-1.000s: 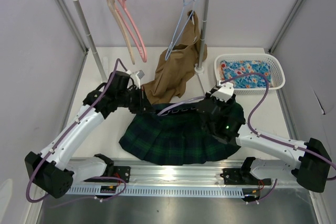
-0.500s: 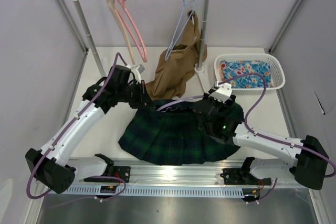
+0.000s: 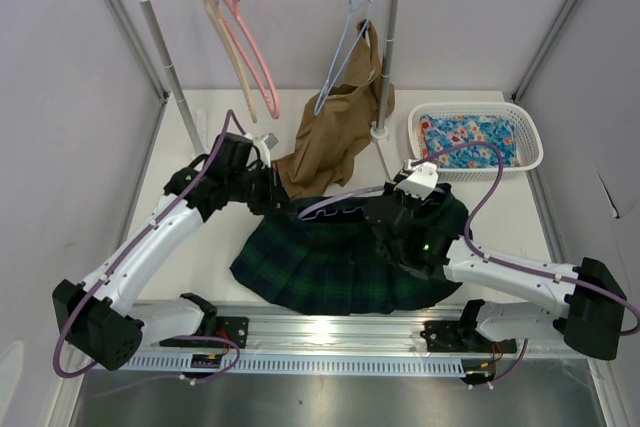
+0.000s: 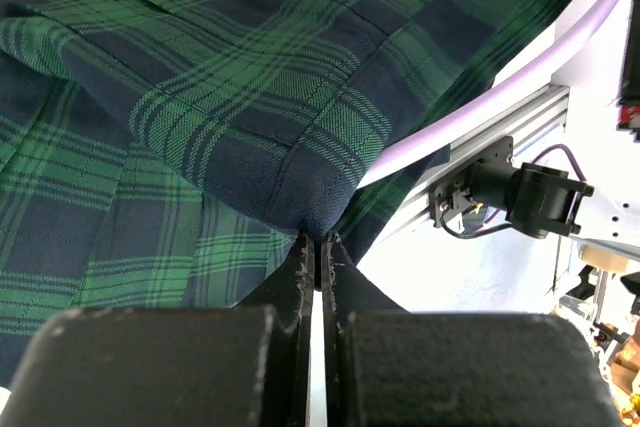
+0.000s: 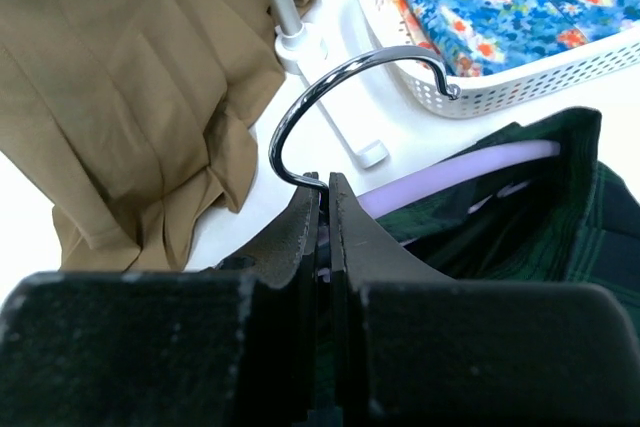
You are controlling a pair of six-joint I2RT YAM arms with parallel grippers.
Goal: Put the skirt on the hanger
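**Fingers of the left gripper are pinched shut on a fold of the dark green and navy plaid pleated skirt, while the right gripper is clamped on the neck of the pale lavender plastic hanger.**
Roughly halfway, I'd say. The hanger's bar looks tucked into the skirt's top edge on the side nearer the white plastic basket, with the side away from the basket not yet on. The skirt lies spread out just left of that basket and nearer the arms.

Skirt is showing dark green and navy plaid. Hanger is showing pale lavender, hook silver. Garment is reading plain tan-brown. Basket is showing white, cloth inside blue with red, white and yellow flowers. Rail is carrying pink hanger, tan hanger, blue hanger.
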